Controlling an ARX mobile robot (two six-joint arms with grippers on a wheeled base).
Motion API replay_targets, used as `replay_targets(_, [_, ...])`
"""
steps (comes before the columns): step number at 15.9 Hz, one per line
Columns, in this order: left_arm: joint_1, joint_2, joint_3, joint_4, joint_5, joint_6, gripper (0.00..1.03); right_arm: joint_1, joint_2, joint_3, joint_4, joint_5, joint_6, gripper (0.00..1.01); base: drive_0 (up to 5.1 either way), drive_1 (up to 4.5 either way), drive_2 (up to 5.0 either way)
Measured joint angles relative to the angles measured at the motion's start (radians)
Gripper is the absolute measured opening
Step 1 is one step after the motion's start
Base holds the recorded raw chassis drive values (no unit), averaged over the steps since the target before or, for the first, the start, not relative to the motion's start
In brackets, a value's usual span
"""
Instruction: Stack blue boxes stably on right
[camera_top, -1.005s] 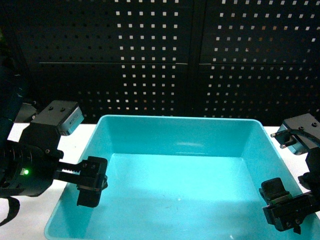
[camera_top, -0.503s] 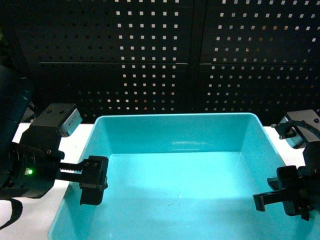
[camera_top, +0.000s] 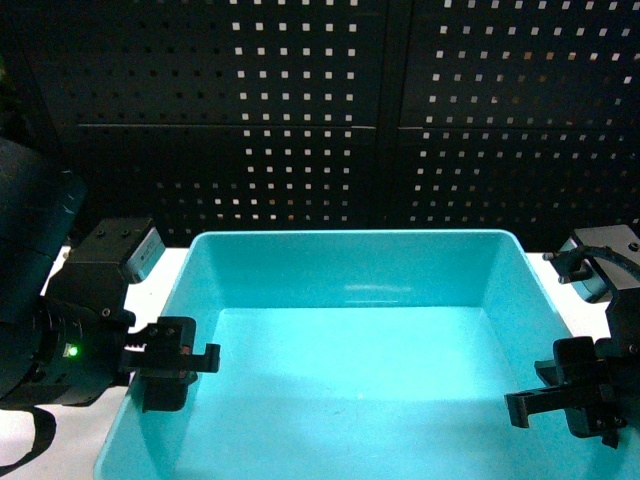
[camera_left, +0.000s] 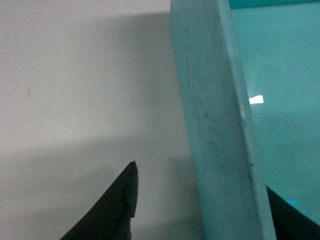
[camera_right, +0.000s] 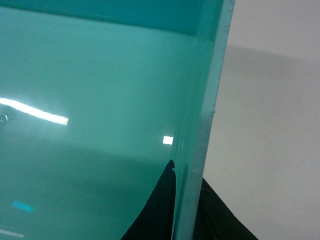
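Both claws straddle the side walls of the blue box

At the lower left of the head view the left claw (camera_top: 170, 365) stands with its fingers spread narrowly, one on each side of the left wall of the blue box (camera_top: 350, 300), apart from it in the left wrist view. The box fills the frame's middle on the white table (camera_left: 75, 75), long axis running left to right between the arms. At the lower right the right claw (camera_top: 565, 400) pinches the right wall (camera_right: 197, 165), one finger inside, one outside; each arm has its own nearer wall
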Motion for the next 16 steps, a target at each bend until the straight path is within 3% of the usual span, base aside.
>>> replay_targets(4, [-0.021,0.0,-0.005,0.003,0.011,-0.033,0.11,0.002,0.0,-0.003,0.008,-0.004,0.001,0.07,0.0,0.0,0.0])
replay_targets(5, [-0.024,0.0,-0.007,0.007,0.007,-0.079,0.05,0.002,0.0,-0.017,0.017,-0.005,0.013,0.07,0.0,0.0,0.0])
replay_targets(9, [-0.033,-0.014,-0.035,0.045,0.002,-0.093,0.05,0.0,-0.003,-0.051,0.077,-0.011,0.015,0.07,0.0,0.0,0.0])
replay_targets(16, [-0.055,-0.143,0.016,0.024,-0.042,-0.029,0.05,-0.067,-0.14,-0.011,0.02,-0.057,0.019,0.07,0.0,0.0,0.0])
